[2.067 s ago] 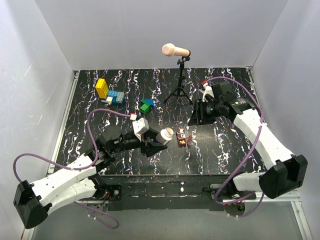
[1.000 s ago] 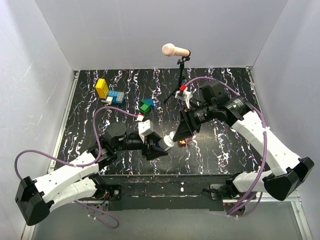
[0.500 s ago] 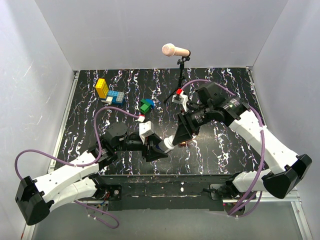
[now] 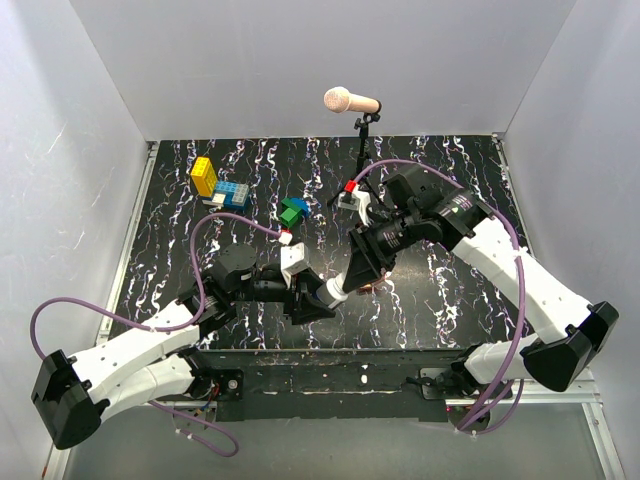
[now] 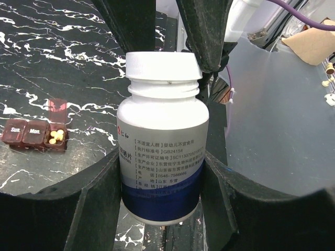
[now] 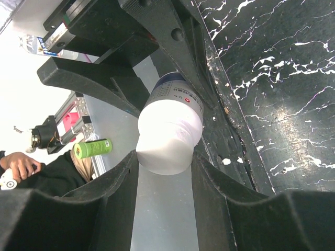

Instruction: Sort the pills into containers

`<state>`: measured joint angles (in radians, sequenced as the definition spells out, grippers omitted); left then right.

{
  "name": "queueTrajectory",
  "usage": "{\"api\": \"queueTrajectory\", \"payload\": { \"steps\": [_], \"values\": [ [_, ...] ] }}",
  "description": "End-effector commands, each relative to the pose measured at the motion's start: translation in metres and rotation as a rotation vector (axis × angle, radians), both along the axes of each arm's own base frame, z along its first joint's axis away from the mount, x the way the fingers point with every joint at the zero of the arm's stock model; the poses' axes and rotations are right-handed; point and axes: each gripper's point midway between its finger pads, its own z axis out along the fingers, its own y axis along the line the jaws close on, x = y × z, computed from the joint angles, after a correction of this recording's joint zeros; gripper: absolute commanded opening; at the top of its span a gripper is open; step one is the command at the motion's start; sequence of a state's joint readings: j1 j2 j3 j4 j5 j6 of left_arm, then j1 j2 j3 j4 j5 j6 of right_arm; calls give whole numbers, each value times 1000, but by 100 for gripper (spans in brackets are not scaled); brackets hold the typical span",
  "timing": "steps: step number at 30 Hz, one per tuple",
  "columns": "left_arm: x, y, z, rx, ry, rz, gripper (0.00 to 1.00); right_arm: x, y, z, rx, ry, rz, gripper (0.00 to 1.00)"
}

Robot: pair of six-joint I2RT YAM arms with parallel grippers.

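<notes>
Swung in since two seconds back: right pincer, from just right of centre to the bottle at mid-desk. Left arm shifted only slightly.

Left pincer clamped on the bottle's body, about half spread, one finger on each side of the label. Bottle thus held off the desk, cap on.

Right pincer spread about cap-wide, with a finger close on each side of the cap. Pressing or merely flanking: cannot tell, no gap visible in the right wrist view.

Key relation: long axis of the bottle runs from left pincer to right pincer, cap end leading. Seen from above, slants up and to the right, nearly in line with the right pincer. Right pincer therefore meets the cap head-on, roughly coaxial. Probably set for a twist about that axis, with the left holding the body against it. Any tilt between the two axes likely to make the cap bind or slip.

Box flat on the desk, low and left of the bottle in the left wrist view, apart from both pincers. "Sun." and "Mon." lids down, third lid up, yellow pills inside. Mostly hidden beneath the right pincer from above, so close under the meeting point.
</notes>
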<state>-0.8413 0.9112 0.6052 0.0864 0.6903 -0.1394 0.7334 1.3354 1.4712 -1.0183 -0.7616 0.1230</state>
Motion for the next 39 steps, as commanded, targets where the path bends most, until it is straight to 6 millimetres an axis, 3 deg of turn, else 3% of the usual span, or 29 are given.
{"api": "queueTrajectory", "payload": {
  "steps": [1, 9, 14, 22, 39],
  "values": [
    [4, -5, 39, -104, -76, -1, 0, -4, 3, 4, 19, -52, 47, 27],
    [-13, -4, 53, -133, -26, -76, 0, -14, 1, 15, 91, -109, 121, 33],
    [-27, -4, 68, -165, 43, -145, 0, -21, 0, 24, 147, -160, 168, 42],
    [-49, -2, 90, -201, 100, -267, 0, -35, -4, 32, 199, -189, 247, 44],
    [-39, -8, 90, -159, 110, -234, 0, -34, -12, 30, 146, -251, 254, 45]
  ]
}}
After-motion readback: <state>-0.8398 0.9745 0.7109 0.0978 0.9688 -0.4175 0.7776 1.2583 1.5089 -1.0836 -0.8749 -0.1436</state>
